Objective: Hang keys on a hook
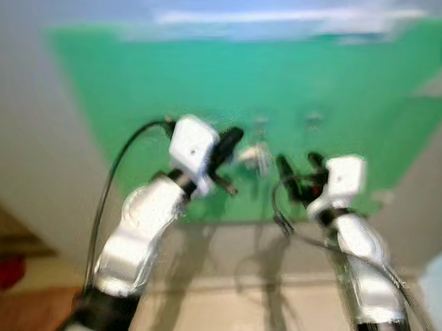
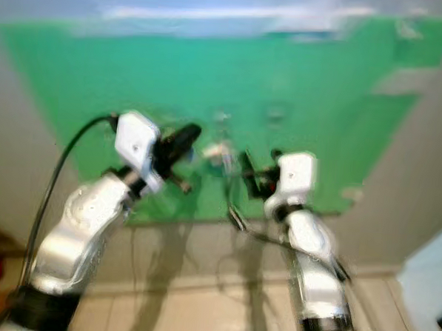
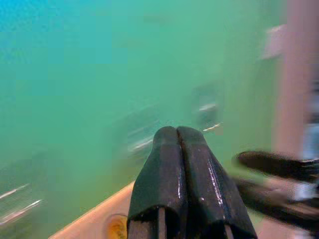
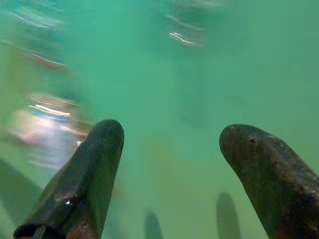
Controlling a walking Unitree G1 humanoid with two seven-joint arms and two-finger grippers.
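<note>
- We face a green board (image 1: 210, 83) fixed on a pale wall (image 1: 29, 155); the head views are blurred.
- Our left gripper (image 1: 230, 140) is raised before the board, near the picture's centre. In the left wrist view its fingers (image 3: 164, 174) are pressed together with nothing we can make out between them.
- Our right gripper (image 1: 284, 169) is raised at about 3 o'clock of the left one, near it. Its fingers (image 4: 94, 164) are spread wide and face the green surface.
- Between the two grippers, against the board, hangs a small pale, glinting blur (image 1: 257, 156) that may be the keys; we cannot tell whether it touches a hook.
- At 12 o'clock of that blur, faint marks (image 1: 312, 120) show on the board, too smeared to name.
- A black cable (image 1: 112, 182) runs down from the left wrist.
</note>
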